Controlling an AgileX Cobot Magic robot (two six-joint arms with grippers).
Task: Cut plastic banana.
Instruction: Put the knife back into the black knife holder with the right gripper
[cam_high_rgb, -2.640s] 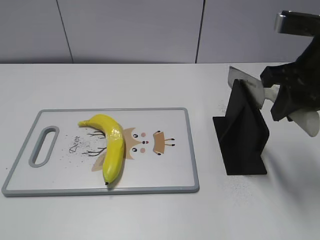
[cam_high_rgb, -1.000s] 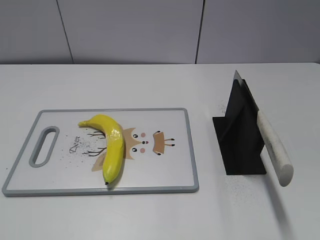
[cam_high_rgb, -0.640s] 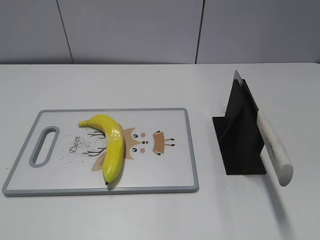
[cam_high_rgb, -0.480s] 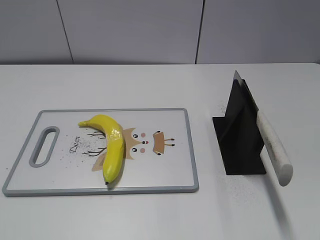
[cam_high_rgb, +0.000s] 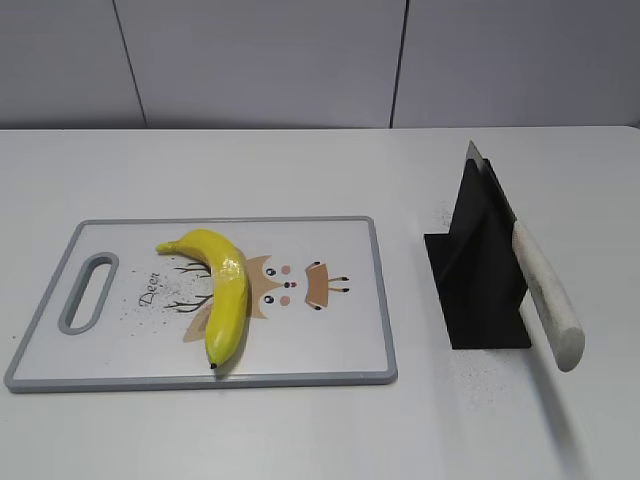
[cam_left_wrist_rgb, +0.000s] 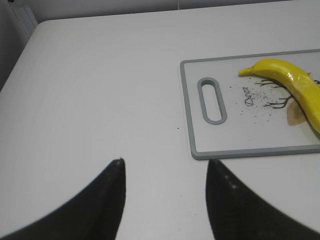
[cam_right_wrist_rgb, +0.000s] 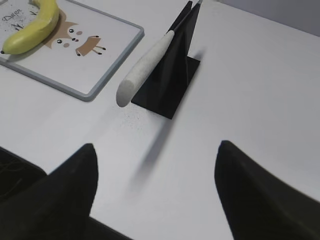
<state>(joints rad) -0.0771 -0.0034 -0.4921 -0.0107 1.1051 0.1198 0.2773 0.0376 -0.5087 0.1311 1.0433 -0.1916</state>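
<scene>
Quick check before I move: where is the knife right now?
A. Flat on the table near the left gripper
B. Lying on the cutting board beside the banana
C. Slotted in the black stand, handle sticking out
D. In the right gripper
C: the knife sits in the black stand with its pale handle angled out, and the open right gripper is clear of it.

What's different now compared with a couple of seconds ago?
The right arm, which was at the knife in its black holder, has pulled out of the exterior view, leaving the knife in the holder. The plastic banana and cutting board have not moved.
</scene>
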